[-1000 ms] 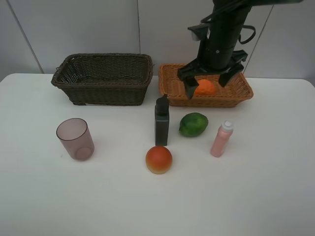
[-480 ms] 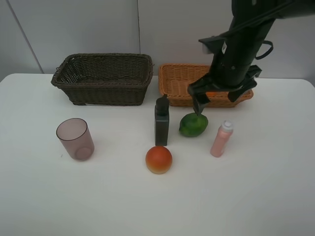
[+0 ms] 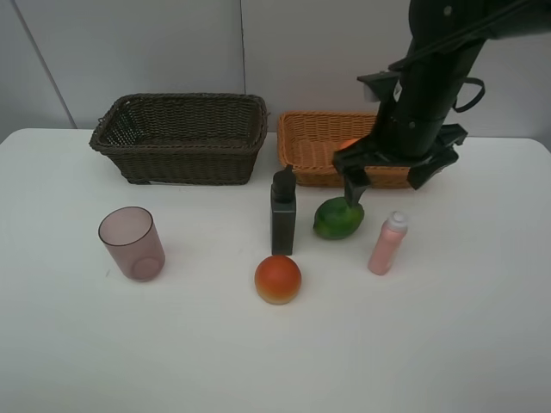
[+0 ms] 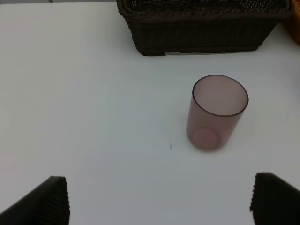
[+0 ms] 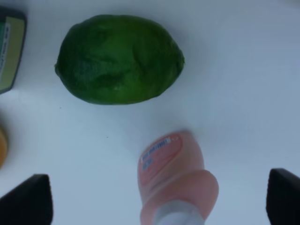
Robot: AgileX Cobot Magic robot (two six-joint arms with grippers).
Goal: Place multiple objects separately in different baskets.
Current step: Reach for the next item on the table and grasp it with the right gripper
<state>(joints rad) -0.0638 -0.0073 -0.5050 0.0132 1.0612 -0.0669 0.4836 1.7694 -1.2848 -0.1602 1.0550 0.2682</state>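
- The orange [image 3: 349, 144] lies in the tan basket [image 3: 303, 146]; my arm hides most of it, so I only think that sliver is it.
- My right tool [image 3: 390, 175] hangs with its jaws spread wide and empty above the green fruit [image 3: 338, 218] and pink bottle [image 3: 386, 244] on the counter [image 3: 448, 344].
- A second ago it stood over that basket; it has since come forward.
- My left tool [image 4: 161, 199] is also wide apart and holds nothing; only its tips show, with the cup [image 4: 216, 112] ahead.

Items on a white table [image 5: 243, 93].
We count one green fruit [image 5: 119, 58], one pink bottle [image 5: 176, 178] near it, a dark bottle [image 5: 9, 51] cut off beside the fruit; our fingertips [image 5: 28, 199] stand wide apart, flanking the pink bottle.
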